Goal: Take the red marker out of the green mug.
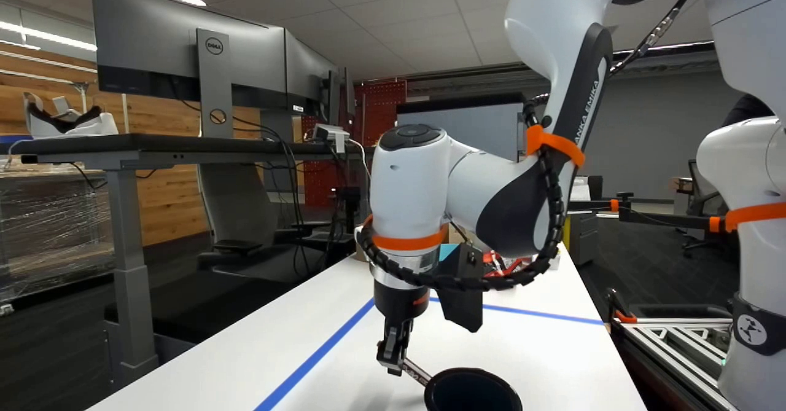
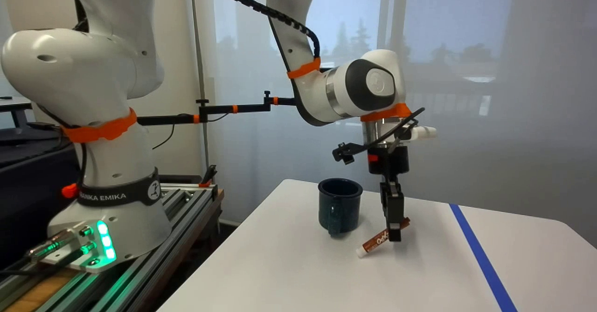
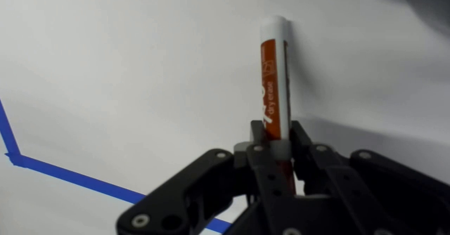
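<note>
The monitor stand (image 1: 215,76) reads "DELL"; "ANKA EMIKA" shows on the arm (image 1: 577,97) and its black band (image 2: 119,193); the marker (image 3: 275,87) says "dry erase".

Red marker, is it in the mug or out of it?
Out: in an exterior view, the marker is beside the green mug, and the wrist view shows the tool holding it.

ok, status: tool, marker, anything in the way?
Tool shut on marker. Marker outside mug, gap showing between. Mug upright nearby; nothing seen blocking.
</note>
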Tool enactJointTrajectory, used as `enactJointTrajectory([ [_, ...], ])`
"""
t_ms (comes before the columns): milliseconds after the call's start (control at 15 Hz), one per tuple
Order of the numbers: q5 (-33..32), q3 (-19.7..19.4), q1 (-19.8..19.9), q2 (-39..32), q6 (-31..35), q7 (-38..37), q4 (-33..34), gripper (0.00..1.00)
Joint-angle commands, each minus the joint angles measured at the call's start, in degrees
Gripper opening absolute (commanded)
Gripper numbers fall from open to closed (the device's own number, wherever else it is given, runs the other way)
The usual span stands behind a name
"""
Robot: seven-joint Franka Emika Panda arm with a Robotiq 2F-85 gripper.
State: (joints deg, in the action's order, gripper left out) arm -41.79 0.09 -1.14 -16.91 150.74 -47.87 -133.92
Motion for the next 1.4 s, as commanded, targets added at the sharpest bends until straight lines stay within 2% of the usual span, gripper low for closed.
enactJointTrajectory([
  [0, 0.6, -3.0, -2.9, -4.0, 1.5, 0.7, 4.3, 0.05],
  [267, 0.6, -5.1, -4.3, -6.8, 3.0, 0.5, 7.0, 0.05],
  [333, 0.4, -5.7, -4.7, -7.5, 3.2, 0.2, 7.6, 0.16],
  [400, 0.4, -6.1, -5.0, -8.0, 3.5, 0.1, 8.0, 0.45],
  [467, 0.7, -6.4, -5.3, -8.3, 3.8, 0.2, 8.3, 0.46],
  [933, 1.5, -7.7, -8.6, -5.1, 3.0, -1.0, 7.6, 0.97],
  [1000, 1.6, -7.7, -9.1, -3.6, 2.3, -1.3, 7.0, 1.00],
  [1333, 0.2, -7.5, -10.5, 6.4, -2.3, -4.5, 3.1, 1.00],
])
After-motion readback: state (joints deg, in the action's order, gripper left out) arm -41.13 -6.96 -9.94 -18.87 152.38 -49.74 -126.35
